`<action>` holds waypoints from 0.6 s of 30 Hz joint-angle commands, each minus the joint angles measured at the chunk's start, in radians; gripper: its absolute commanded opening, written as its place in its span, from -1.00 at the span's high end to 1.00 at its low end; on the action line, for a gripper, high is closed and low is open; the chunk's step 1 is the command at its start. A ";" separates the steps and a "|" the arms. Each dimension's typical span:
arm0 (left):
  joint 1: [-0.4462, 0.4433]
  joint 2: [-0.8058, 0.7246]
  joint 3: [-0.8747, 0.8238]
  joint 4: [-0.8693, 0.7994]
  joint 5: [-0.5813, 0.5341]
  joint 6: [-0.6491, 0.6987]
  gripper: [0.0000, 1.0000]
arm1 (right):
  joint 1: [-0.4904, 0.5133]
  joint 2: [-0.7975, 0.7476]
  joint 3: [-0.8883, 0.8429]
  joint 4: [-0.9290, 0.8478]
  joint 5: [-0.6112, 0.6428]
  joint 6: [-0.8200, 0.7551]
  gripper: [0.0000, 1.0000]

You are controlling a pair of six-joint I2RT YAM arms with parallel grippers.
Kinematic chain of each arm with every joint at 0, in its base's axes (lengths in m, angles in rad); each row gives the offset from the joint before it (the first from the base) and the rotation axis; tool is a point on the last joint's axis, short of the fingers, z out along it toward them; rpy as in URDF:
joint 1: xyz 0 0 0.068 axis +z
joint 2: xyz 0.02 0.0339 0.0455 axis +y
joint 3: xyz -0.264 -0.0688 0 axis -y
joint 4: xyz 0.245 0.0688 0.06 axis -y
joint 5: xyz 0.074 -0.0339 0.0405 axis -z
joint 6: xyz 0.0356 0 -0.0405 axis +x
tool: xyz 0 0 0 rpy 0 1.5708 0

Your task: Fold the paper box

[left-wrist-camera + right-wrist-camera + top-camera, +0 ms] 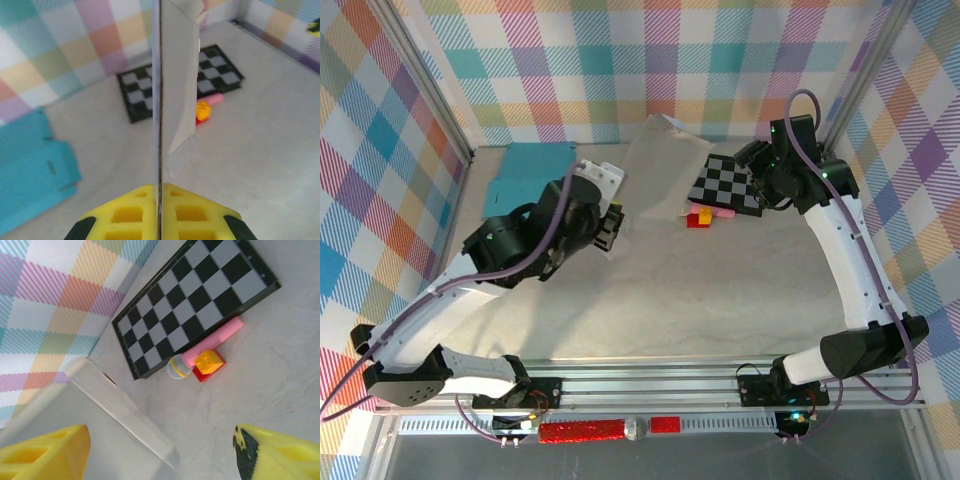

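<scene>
Left wrist view has the paper box point(175, 75) edge-on: a flat grey sheet clamped at its near end by the left gripper point(159, 200). Its long axis runs straight away from those fingers toward the checkerboard point(222, 75). From above, the sheet slants from mid-table toward the back right, so its free far end is nearer the right gripper point(161, 440). That gripper's jaws stand wide with nothing held, and a creased edge of the sheet lies between them, closer to the left finger. The left arm reaches forward with its elbow bent. The right arm stretches up its side, wrist turned inward.
</scene>
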 commanded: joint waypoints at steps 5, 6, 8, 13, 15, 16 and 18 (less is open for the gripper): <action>0.090 0.030 -0.067 -0.159 0.376 -0.084 1.00 | -0.005 0.033 0.037 -0.102 0.053 -0.037 -0.50; 0.093 0.048 -0.078 -0.166 0.370 -0.075 1.00 | -0.005 0.033 0.034 -0.105 0.042 -0.036 -0.49; 0.095 0.094 -0.095 -0.167 0.357 -0.036 1.00 | -0.004 0.034 0.020 -0.119 0.002 -0.025 -0.45; 0.110 0.223 -0.075 -0.164 0.282 0.057 1.00 | 0.028 0.037 -0.003 -0.168 -0.105 0.024 -0.41; 0.117 0.270 -0.048 -0.164 0.266 0.088 1.00 | 0.054 0.052 0.009 -0.209 -0.160 0.056 -0.42; 0.118 0.287 -0.036 -0.165 0.259 0.103 1.00 | 0.067 0.060 0.022 -0.237 -0.180 0.077 -0.42; 0.118 0.328 -0.007 -0.175 0.249 0.135 1.00 | 0.102 0.085 0.067 -0.285 -0.204 0.121 -0.44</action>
